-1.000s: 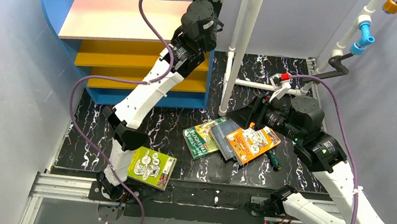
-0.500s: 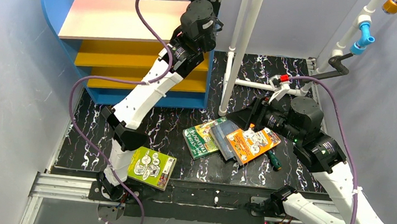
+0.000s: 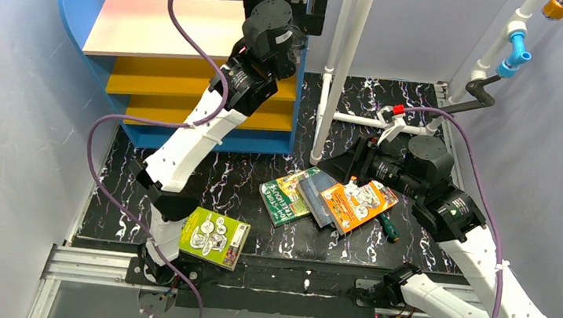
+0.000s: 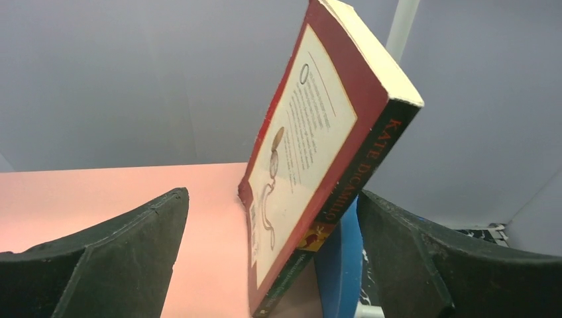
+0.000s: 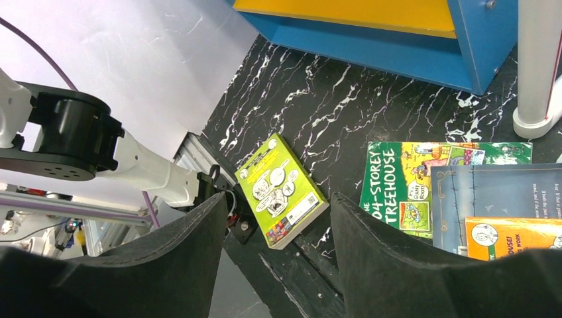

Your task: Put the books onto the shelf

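The shelf [image 3: 158, 28] fills the upper left of the top view, its right end hidden by the left arm. There are five books. The red book [image 4: 311, 146] leans on the shelf's pink top between the wide-open left hand [image 4: 270, 199]. The lime book [image 3: 214, 237] lies lower left on the bench [image 3: 121, 189]. The green book [image 3: 281, 194], blue book [image 3: 319, 188] and orange book [image 3: 357, 202] overlap mid-frame. The right hand [image 5: 278, 202] hangs above, open and empty. One screwdriver [image 3: 389, 229] is half-hidden beside the orange book.
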